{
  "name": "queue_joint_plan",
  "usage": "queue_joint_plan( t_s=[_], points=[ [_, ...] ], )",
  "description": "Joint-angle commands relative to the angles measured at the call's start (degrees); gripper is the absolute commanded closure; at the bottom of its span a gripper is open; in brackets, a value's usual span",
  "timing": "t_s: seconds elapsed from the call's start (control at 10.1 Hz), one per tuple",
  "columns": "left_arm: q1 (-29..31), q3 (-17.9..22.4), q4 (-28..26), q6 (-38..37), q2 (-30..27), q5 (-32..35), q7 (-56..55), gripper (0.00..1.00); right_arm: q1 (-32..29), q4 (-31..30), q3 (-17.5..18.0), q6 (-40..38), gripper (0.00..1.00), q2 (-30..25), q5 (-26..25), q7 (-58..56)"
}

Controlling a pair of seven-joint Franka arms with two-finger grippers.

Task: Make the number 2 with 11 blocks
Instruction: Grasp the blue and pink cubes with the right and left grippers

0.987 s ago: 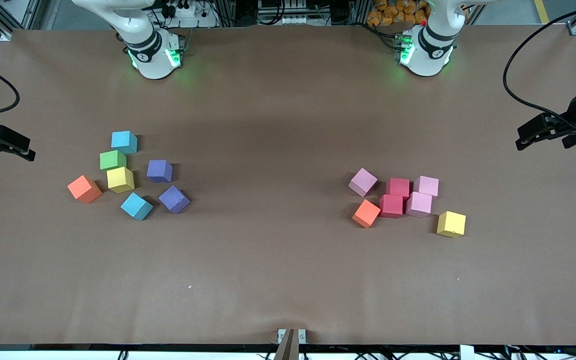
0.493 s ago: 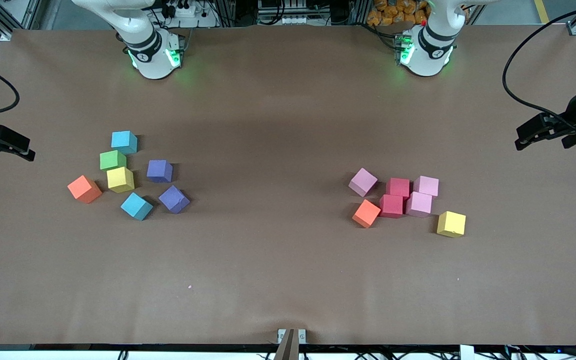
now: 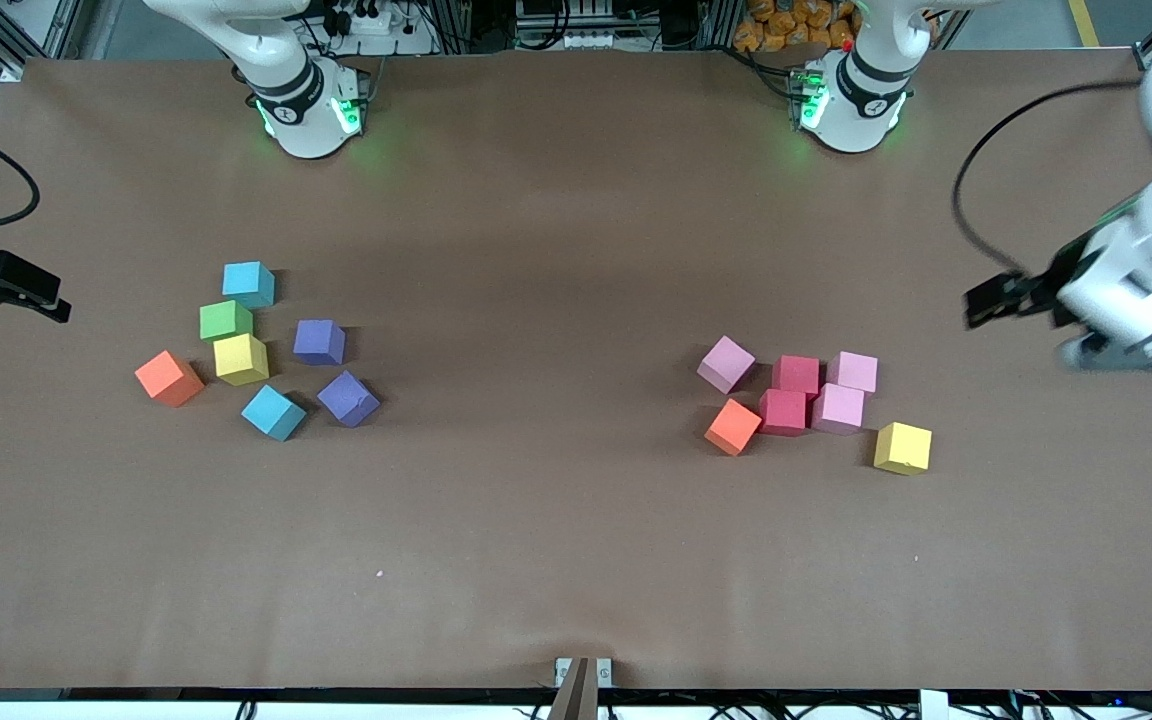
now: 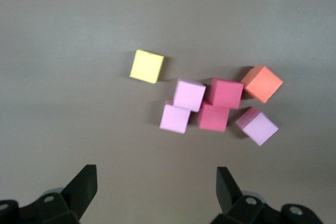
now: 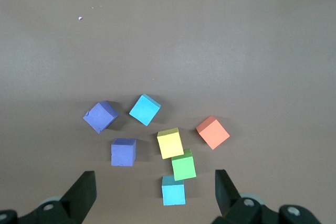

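The blocks lie loose in two clusters; the number 2 is out of view. Toward the right arm's end lie two light blue cubes point(image 3: 248, 284) point(image 3: 273, 412), a yellow cube point(image 3: 241, 359), an orange cube point(image 3: 169, 378) and two purple cubes point(image 3: 320, 342) point(image 3: 348, 398). Toward the left arm's end lie three pink cubes point(image 3: 726, 363) point(image 3: 853, 372) point(image 3: 838, 408), two red cubes point(image 3: 796, 375) point(image 3: 783, 411), an orange cube point(image 3: 733, 427) and a yellow cube point(image 3: 903, 447). My left gripper point(image 4: 156, 176) hangs open and empty beside this cluster. My right gripper point(image 5: 155, 179) waits open, high over its cluster point(image 5: 173, 190).
A green cube point(image 3: 226, 320) sits among the cubes at the right arm's end, touching the yellow one. Both arm bases point(image 3: 308, 110) point(image 3: 851, 105) stand along the table edge farthest from the front camera. Bare brown table point(image 3: 536, 400) separates the two clusters.
My left arm has swung in from the table's end toward the pink and red cluster. The right arm and all cubes have stayed put.
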Motion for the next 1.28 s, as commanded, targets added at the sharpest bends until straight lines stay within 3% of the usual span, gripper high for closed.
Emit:
queue_joint_plan(
  t_s=[0.0,0.3,0.69,0.89,1.18],
  points=[
    [-2.24,-3.91,-1.07,4.54,4.18,-0.27,-9.14,0.00,0.15,0.27,0.53,0.52,0.00,0.89,0.19,0.13],
    [-4.78,-6.30,-2.74,9.28,10.25,-0.27,-25.20,0.00,2.69,-5.52,0.53,7.01,0.00,0.98,0.19,0.21],
    [-9.70,-6.31,-13.88,23.24,11.15,-0.28,-45.41,0.00,4.63,-11.93,0.71,14.04,0.00,1.07,0.27,-0.31],
    [-12.70,-6.22,-16.19,27.83,13.60,0.16,-56.06,0.00,6.38,-16.85,0.62,18.70,0.00,1.33,2.90,-0.58],
    [-13.23,-6.22,-21.71,33.81,13.70,0.69,-58.04,0.00,10.07,-18.70,0.62,22.75,0.00,4.93,3.53,-1.10]
  ],
)
